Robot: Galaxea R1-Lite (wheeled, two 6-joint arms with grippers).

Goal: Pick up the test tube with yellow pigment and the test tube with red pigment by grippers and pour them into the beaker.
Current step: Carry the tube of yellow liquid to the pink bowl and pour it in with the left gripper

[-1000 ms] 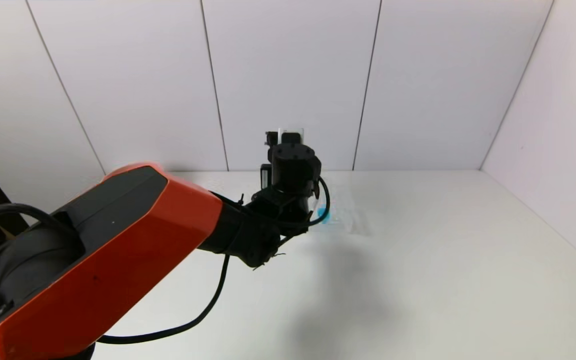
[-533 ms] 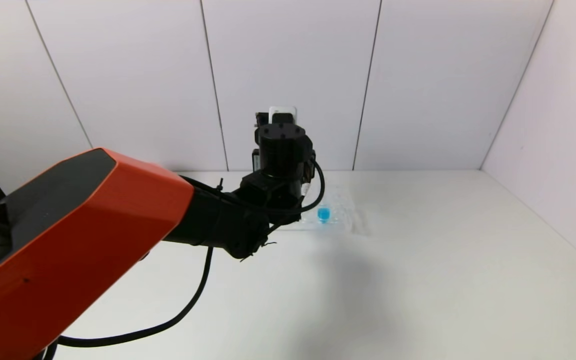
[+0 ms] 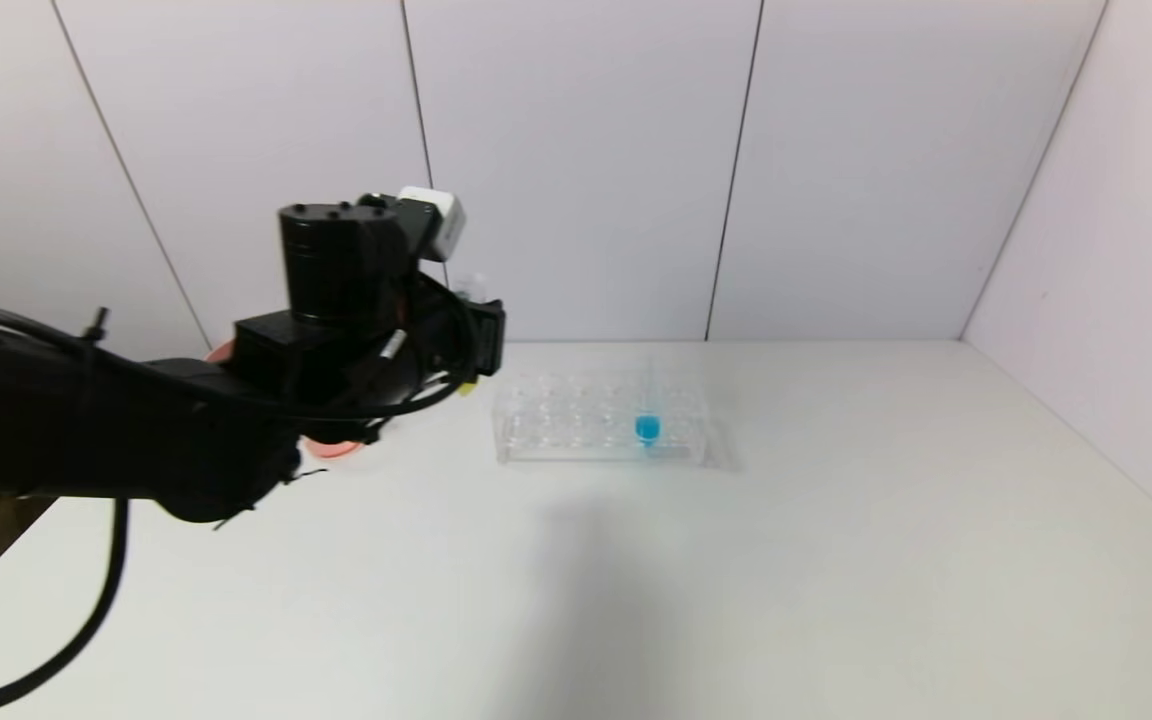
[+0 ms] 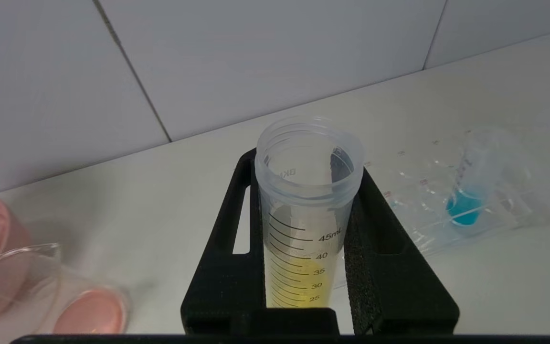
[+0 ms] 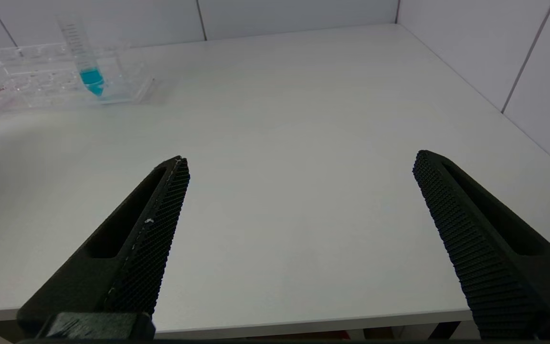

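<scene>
Left of the rack (image 3: 601, 425), left gripper (image 4: 303, 191) has swung, clenching yellow tube (image 4: 306, 215).

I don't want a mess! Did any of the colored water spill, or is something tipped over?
No spill shows. The left gripper holds the test tube with yellow pigment upright, liquid inside. The blue tube stands in the clear rack. The right gripper is open and empty, low over the table.
</scene>
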